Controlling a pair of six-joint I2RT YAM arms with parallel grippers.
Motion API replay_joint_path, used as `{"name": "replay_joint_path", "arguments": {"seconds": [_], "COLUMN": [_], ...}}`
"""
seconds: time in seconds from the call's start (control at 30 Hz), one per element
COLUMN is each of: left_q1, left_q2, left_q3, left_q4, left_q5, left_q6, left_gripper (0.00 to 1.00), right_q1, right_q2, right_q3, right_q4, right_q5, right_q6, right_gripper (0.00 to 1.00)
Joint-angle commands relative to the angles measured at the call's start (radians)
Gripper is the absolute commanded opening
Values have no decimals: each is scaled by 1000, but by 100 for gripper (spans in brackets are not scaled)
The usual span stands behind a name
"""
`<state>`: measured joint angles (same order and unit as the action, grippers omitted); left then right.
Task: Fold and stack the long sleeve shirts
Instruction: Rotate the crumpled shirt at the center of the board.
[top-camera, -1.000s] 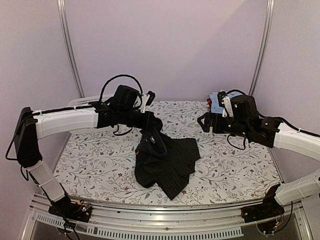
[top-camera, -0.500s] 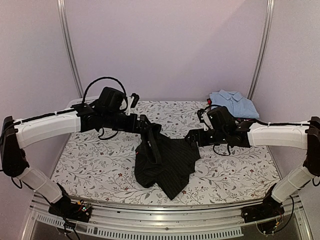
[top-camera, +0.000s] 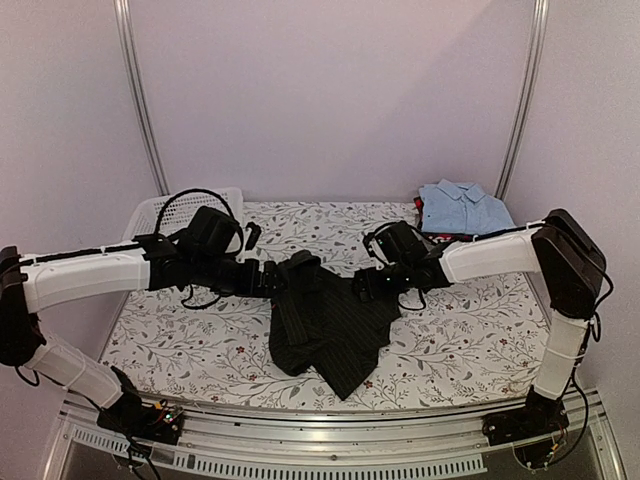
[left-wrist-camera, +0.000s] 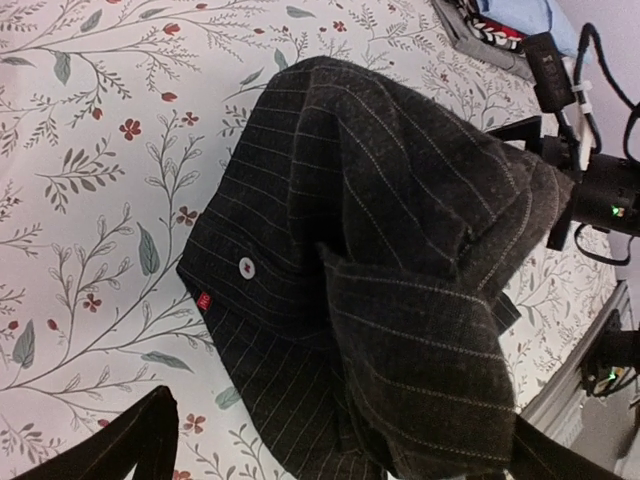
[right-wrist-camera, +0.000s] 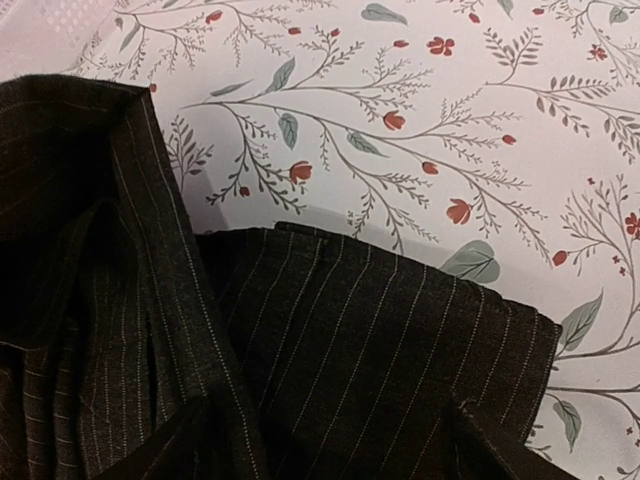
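Observation:
The black pinstriped long sleeve shirt (top-camera: 330, 325) lies crumpled in the middle of the table. My left gripper (top-camera: 284, 276) is at the shirt's upper left corner, open. In the left wrist view the bunched cloth (left-wrist-camera: 380, 270) with a white button lies between the spread fingers (left-wrist-camera: 125, 450) of that gripper (left-wrist-camera: 340, 462). My right gripper (top-camera: 366, 285) is low over the shirt's upper right edge. Its jaws (right-wrist-camera: 330, 455) stand apart over the flat striped cloth (right-wrist-camera: 380, 340). The light blue shirt (top-camera: 462, 207) lies folded at the back right.
A white mesh basket (top-camera: 180, 206) stands at the back left behind the left arm. The flowered tablecloth (top-camera: 470, 320) covers the table. Metal posts rise at both back corners. The right gripper's black body (left-wrist-camera: 595, 190) shows at the right of the left wrist view.
My left gripper opened, let go of the black shirt and sank lower. My right arm swung from the back right down to the shirt's right edge, uncovering the blue shirt.

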<state>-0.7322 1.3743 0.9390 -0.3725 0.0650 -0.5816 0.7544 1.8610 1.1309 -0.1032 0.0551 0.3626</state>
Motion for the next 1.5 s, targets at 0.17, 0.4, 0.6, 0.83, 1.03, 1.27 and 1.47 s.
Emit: {"name": "replay_joint_path", "arguments": {"seconds": [0.17,0.4,0.6,0.83,1.03,1.27,1.47], "left_q1": [8,12,12,11,7,-4,18], "left_q2": [45,212,325,465,611,727,639], "left_q3": [-88,-76,-51,49,251,530,563], "left_q4": [143,211,280,329,334,242,188], "left_q5": [59,33,52,90,166,207,144], "left_q6": [-73,-103,-115,-80,-10,91,141], "left_gripper": [94,84,62,27,10,7,7], "right_q1": [31,46,77,127,222,273,231], "right_q2": [121,124,114,19,-67,-107,-178], "right_q3": [32,-15,-37,-143,-214,-165,-161], "right_q4": [26,48,44,39,44,24,-54], "right_q5": [-45,-84,-84,-61,-29,36,98], "right_q6": [27,78,101,162,281,347,345], "right_gripper": [52,31,9,0,0,0,0]}}
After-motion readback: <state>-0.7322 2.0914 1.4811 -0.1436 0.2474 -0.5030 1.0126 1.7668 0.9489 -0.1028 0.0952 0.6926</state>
